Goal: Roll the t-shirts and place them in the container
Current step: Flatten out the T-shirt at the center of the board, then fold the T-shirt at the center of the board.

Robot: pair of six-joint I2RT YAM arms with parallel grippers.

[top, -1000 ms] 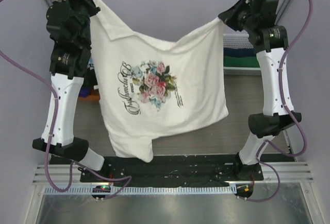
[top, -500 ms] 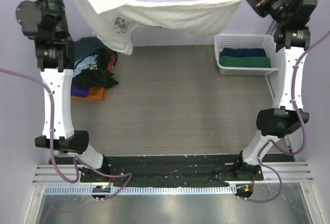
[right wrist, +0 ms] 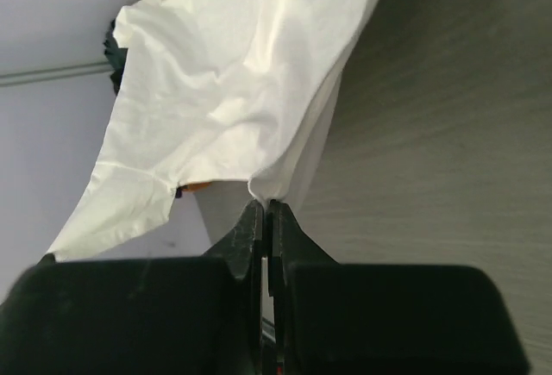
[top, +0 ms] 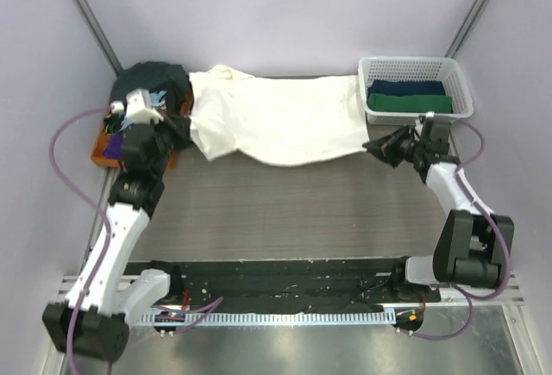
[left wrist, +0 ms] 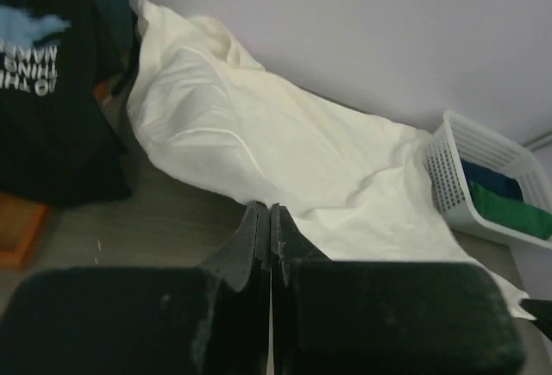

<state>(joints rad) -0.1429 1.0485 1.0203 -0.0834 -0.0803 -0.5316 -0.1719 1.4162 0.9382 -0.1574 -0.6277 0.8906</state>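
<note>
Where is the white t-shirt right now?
In the top view, the cream t-shirt lies far back on the table, between the dark shirt pile at left and the white basket.

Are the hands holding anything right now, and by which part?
Both pinch the cream-white t-shirt: the left hand its edge at the left end, the right hand its near right corner.

Soft even light, blurry near foregrounds
</note>
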